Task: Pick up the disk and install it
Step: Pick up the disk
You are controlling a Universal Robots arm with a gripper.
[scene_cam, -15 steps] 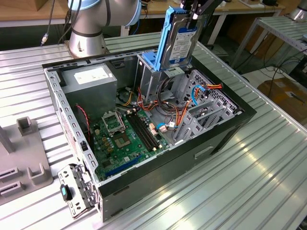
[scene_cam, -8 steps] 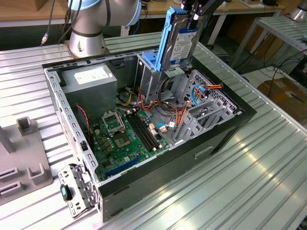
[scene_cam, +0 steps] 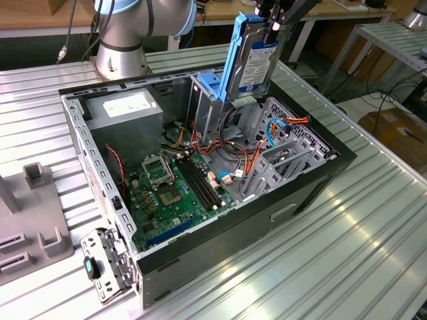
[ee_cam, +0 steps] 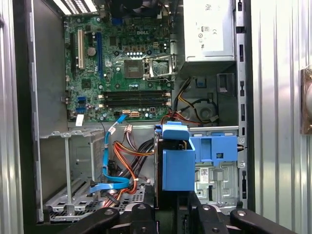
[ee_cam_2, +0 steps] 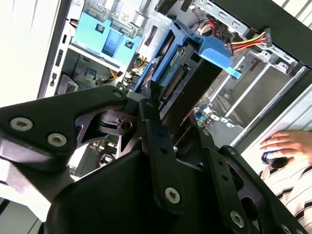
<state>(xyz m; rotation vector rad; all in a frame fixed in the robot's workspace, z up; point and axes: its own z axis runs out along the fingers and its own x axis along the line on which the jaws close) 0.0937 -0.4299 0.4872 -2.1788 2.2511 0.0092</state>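
Note:
The disk (scene_cam: 253, 60), silvery with a white label and a bright blue carrier along its edge, hangs upright above the open computer case (scene_cam: 313, 180). It sits just over the drive bay area at the far side of the case. My gripper (scene_cam: 272, 28) is shut on its upper end. In the second wrist view the black fingers (ee_cam_2: 155, 131) clamp the disk (ee_cam_2: 187, 80) edge-on. In the first wrist view the disk's blue carrier end (ee_cam: 178, 168) points down into the case, beside a bare blue bracket (ee_cam: 214, 148) seated in the bay.
Inside the case lie the green motherboard (scene_cam: 170, 190), orange and red cables (scene_cam: 247, 163), metal drive cages (scene_cam: 287, 153) and a grey power-supply box (scene_cam: 127, 110). The arm's base (scene_cam: 120, 53) stands behind the case. A grey fixture (scene_cam: 37, 227) sits at the exterior view's left. A person's hand (ee_cam_2: 285, 144) rests nearby.

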